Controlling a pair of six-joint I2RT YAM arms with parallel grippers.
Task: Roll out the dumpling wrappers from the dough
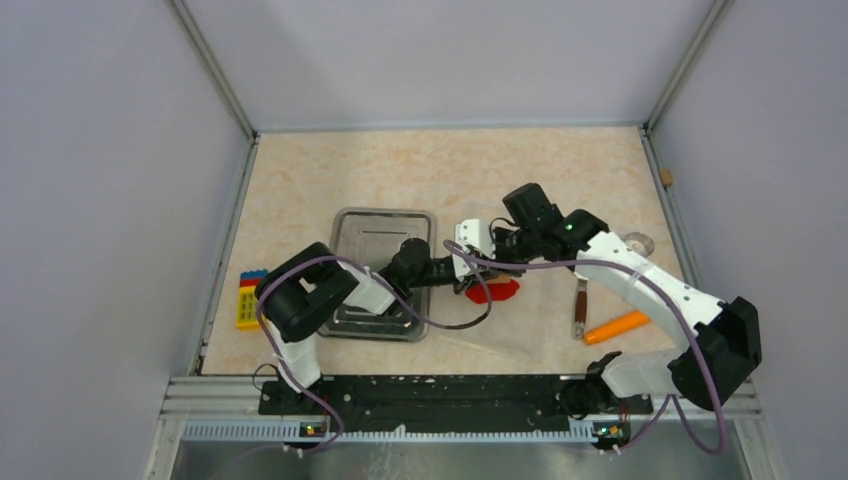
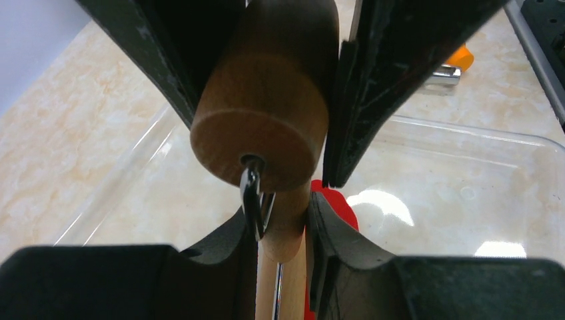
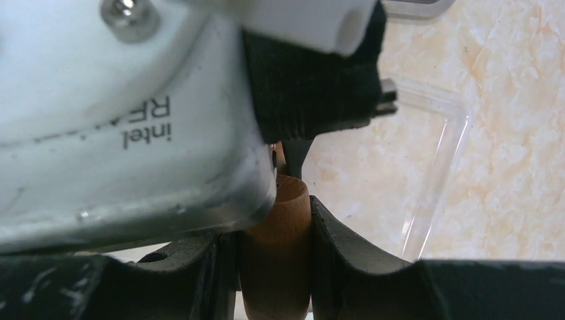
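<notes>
Currently: two separate wooden pieces, left gripper (image 2: 283,243) clamped on the thinner one, right gripper (image 3: 276,230) clamped on the thicker one with a ringed end. Dough (image 1: 495,291) lies just beneath, on a clear tray (image 2: 466,143), mid-table, nearer the near edge. Camera housing (image 3: 133,133) reads "intel", then partly "REA".

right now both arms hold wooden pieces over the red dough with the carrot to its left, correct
No: the carrot lies to the right of the dough, as the top view shows. The wooden pieces are held over it, as you say.
</notes>
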